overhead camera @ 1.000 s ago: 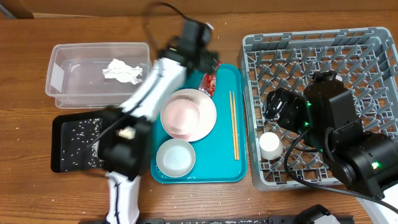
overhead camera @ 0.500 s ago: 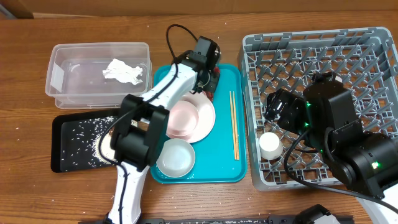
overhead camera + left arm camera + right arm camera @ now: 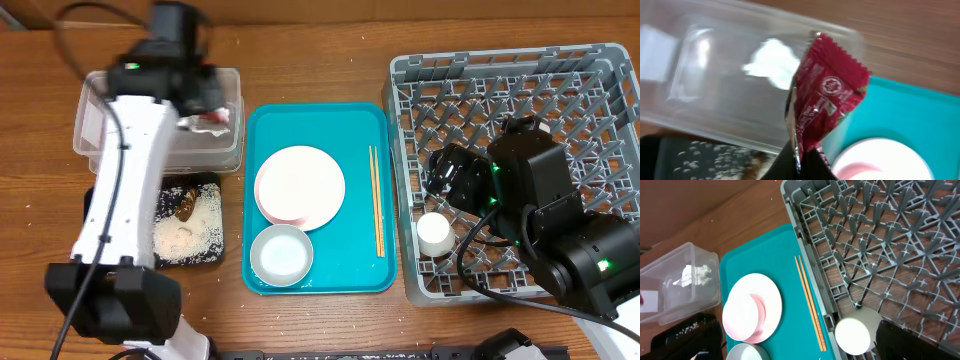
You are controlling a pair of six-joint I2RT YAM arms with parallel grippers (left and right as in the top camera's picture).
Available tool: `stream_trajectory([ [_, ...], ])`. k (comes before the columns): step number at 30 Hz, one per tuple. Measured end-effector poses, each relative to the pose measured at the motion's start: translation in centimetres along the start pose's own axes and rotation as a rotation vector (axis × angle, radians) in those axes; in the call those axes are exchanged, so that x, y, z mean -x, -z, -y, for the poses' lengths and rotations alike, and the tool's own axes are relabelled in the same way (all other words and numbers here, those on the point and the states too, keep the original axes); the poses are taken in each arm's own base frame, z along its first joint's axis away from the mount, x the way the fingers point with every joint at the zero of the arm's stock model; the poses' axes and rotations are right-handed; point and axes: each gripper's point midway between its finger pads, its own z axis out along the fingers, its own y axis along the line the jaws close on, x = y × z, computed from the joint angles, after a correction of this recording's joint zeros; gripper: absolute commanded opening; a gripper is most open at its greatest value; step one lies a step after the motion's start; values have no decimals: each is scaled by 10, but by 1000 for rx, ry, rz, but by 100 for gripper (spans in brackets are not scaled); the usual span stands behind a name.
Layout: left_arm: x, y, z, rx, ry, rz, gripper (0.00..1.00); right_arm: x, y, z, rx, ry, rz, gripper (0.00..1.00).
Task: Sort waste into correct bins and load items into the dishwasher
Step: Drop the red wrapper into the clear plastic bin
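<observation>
Over at the far left, the left gripper (image 3: 799, 159) hovers above the clear tub (image 3: 100, 140), fingers pinched tight on one end of the red snack wrapper (image 3: 825, 100). The wrapper is held over the tub's right end and has not yet been let go. A white tissue (image 3: 771, 62) lies inside the tub. So this looks like the waste-sorting step, wrapper to bin. The next move, as I read it, is to get it squarely over the opening, then spread the fingers so it drops beside the tissue and not onto the teal tray (image 3: 360, 270) just to the right. Near left, the black tray (image 3: 215, 262) carries rice (image 3: 185, 235) and brown scraps. The plate (image 3: 300, 185), bowl (image 3: 281, 252) and chopsticks (image 3: 377, 200) wait on the teal tray. Over on the right, the right gripper (image 3: 440, 175) stands wide open and empty above the grey rack (image 3: 590, 70), with one white cup (image 3: 433, 232) already in its near-left corner
</observation>
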Motion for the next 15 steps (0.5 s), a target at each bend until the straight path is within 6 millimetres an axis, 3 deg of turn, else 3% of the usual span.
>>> stream_trajectory([
  [2,-5,-17,-17,28,26,-46,55,0,0,0,1,0,0,100],
  [3,-11,-26,-22,35,28,-81,96,0,0,0,0,0,0,100],
  [6,-33,-43,-29,48,23,-186,100,0,0,0,1,0,0,100],
  [8,-44,-41,-30,54,16,-235,100,0,0,0,0,0,1,100],
  [12,-49,-14,-33,46,16,-229,100,0,0,0,0,0,0,100],
  [15,-45,32,-37,23,25,-150,100,0,0,0,0,0,0,100],
])
